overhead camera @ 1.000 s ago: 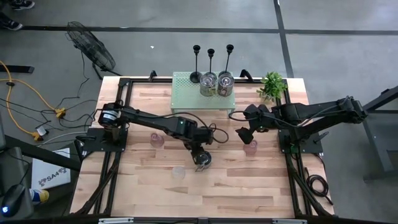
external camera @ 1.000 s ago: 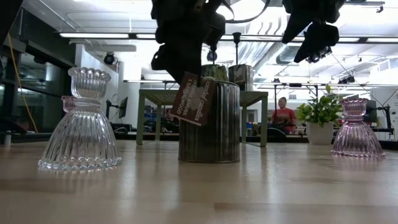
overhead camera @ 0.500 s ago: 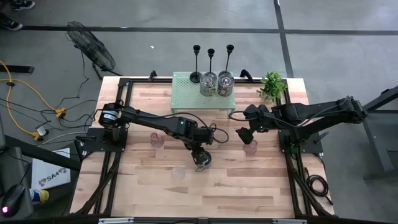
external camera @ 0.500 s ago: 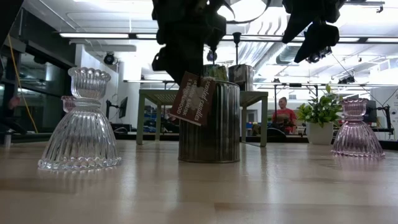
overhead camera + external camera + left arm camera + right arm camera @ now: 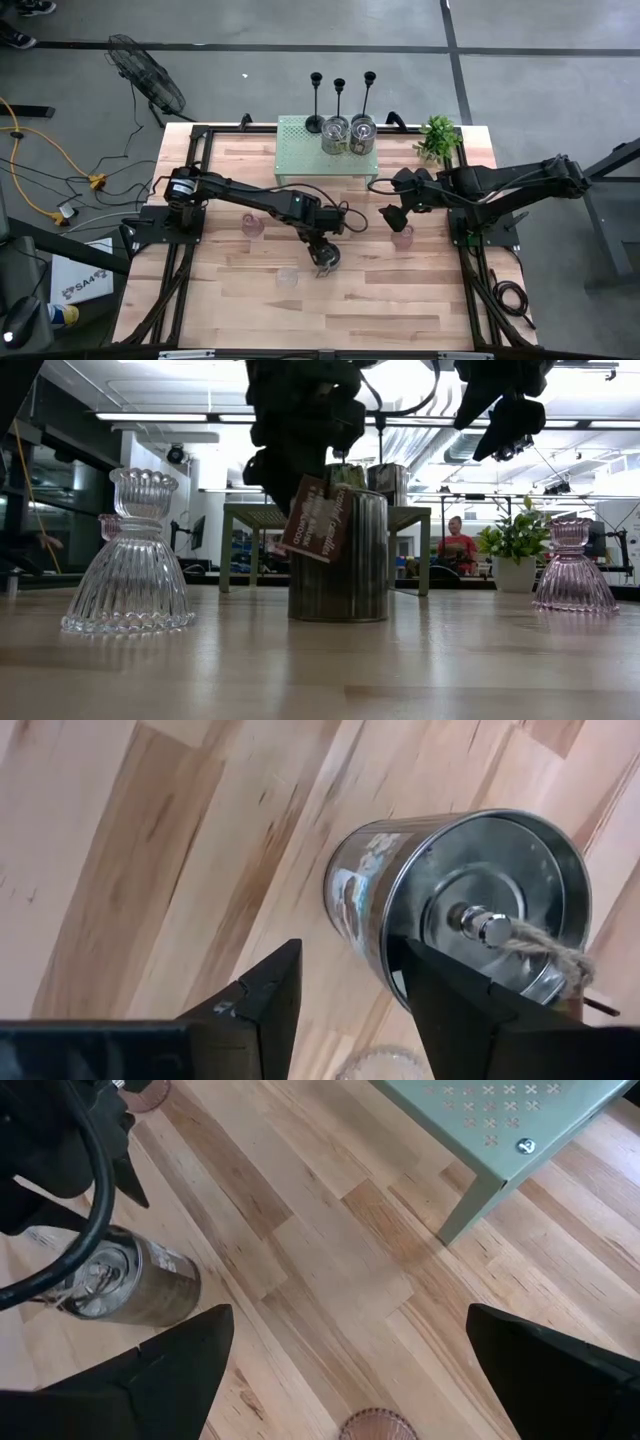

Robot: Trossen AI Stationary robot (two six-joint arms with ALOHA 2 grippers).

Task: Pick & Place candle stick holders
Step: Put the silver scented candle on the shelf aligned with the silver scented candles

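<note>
Silvery and squat, the tin jar [image 5: 338, 555] stands upright on the wooden table [image 5: 400, 300] near its middle, and our left gripper [image 5: 322, 253] hangs right above it — fingers parted, one each side of the rim, not clamping it. Our right gripper [image 5: 392, 216] hovers spread wide over a pink glass holder [image 5: 402, 237]. A clear glass holder [image 5: 129, 556] stands apart to one side — two more jars [image 5: 349, 132] sit on the green shelf [image 5: 295, 150].
</note>
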